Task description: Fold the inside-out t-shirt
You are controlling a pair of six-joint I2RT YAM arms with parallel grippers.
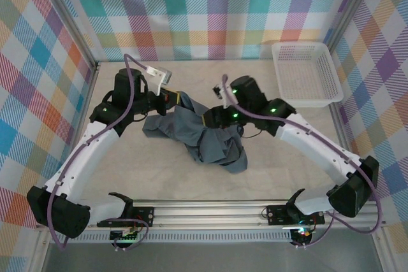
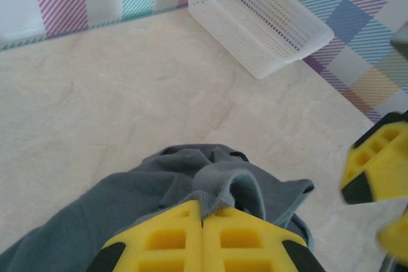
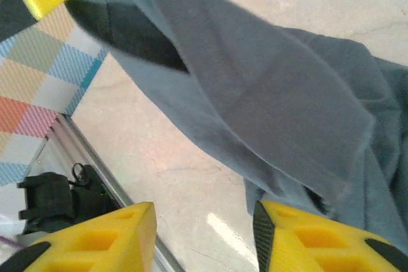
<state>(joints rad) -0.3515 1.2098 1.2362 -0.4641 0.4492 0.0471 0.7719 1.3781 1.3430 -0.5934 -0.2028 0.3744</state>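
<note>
- The rail point(image 1: 210, 211) carrying both arm bases runs along the near edge. Between it and the cloth lies a broad strip of bare table point(image 1: 159, 176), the closest open room for spreading a fold.
- The t-shirt point(image 1: 204, 138) sits at mid-table as a crumpled grey heap, not laid flat. Its long line runs slantwise from a raised far-left end down to a near-right corner resting on the table.
- The right gripper point(image 3: 204, 237) hangs over the middle of the heap with its jaws apart and nothing clamped between them. In its own view, the cloth drapes ahead and to the right and comes close by the right-hand finger, with bare table showing in the gap.
- The left gripper point(image 2: 203, 221) is closed tight on a ribbed fold at the far-left end and holds it off the table, so this arm carries the cloth.
- The next move likely turns on the right arm finding a second edge. The nearest loose cloth is the hanging sheet just in front of it, and the two grippers are close enough to risk a bump.
- Further back, the basket point(image 1: 305, 74) stands in the far-right corner, well apart from the cloth. The checked walls close off the far and side edges.
</note>
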